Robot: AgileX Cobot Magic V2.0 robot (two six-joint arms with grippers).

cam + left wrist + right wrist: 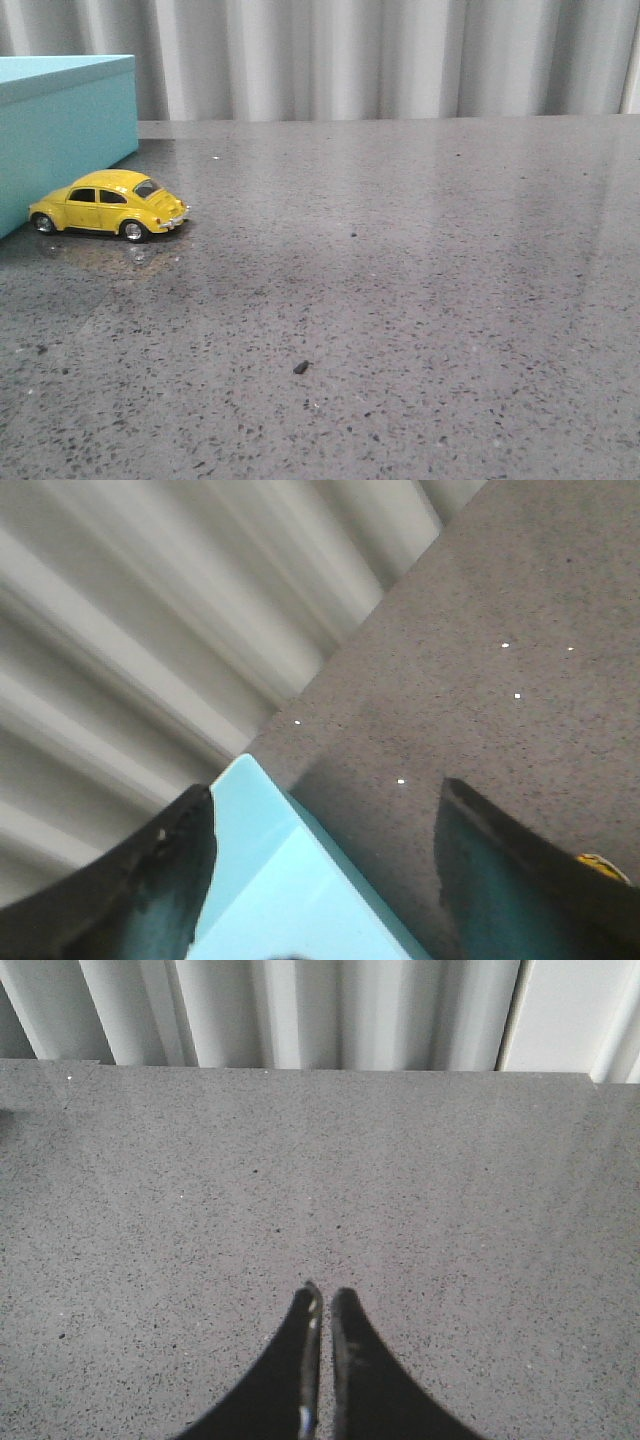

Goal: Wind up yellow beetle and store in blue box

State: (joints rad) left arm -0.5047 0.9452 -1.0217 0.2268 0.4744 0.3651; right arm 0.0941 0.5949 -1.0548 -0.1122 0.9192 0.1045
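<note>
Beetle first: the yellow beetle (108,205) sits on all four wheels on the grey speckled table (400,300), at nine o'clock in the front view, just beside the blue box (60,120) at ten o'clock. Left gripper (325,810) is partly open over a corner of the box. Right gripper (322,1305) has its fingers pressed nearly together, holding nothing, above bare tabletop

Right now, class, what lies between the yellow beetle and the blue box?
Only a narrow strip of bare table separates the yellow beetle from the blue box, seen in the front view.
</note>
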